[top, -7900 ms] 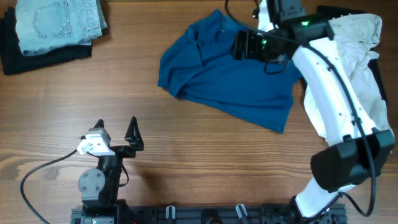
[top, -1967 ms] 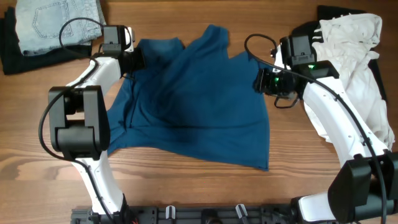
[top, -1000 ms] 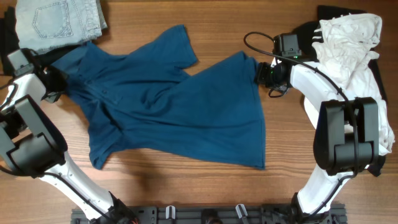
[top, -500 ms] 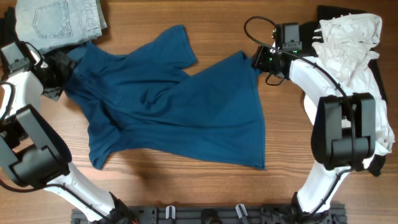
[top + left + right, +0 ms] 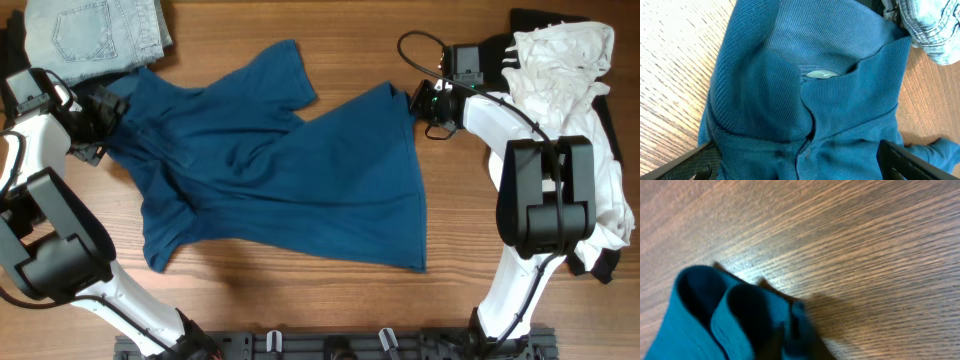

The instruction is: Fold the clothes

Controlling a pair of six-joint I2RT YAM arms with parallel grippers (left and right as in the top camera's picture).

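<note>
A blue polo shirt (image 5: 280, 170) lies spread and rumpled across the middle of the wooden table. My left gripper (image 5: 100, 108) is open over its collar at the far left. In the left wrist view the collar and placket (image 5: 805, 100) fill the frame, and the two dark fingers (image 5: 685, 162) stand wide apart at the bottom corners with cloth between them. My right gripper (image 5: 420, 100) is at the shirt's far right corner, shut on it. In the right wrist view that bunched blue corner (image 5: 705, 310) runs into the closed jaws of the right gripper (image 5: 790, 345).
Folded light jeans (image 5: 95, 35) rest on a black garment (image 5: 20, 85) at the far left corner, close to the collar. A crumpled white garment (image 5: 560, 60) lies over dark cloth along the right edge. Bare wood shows in front of the shirt.
The left gripper has stayed open and come down over the collar, shifting to the left. The right gripper has closed on the shirt's far right corner. The shirt itself has barely moved.
</note>
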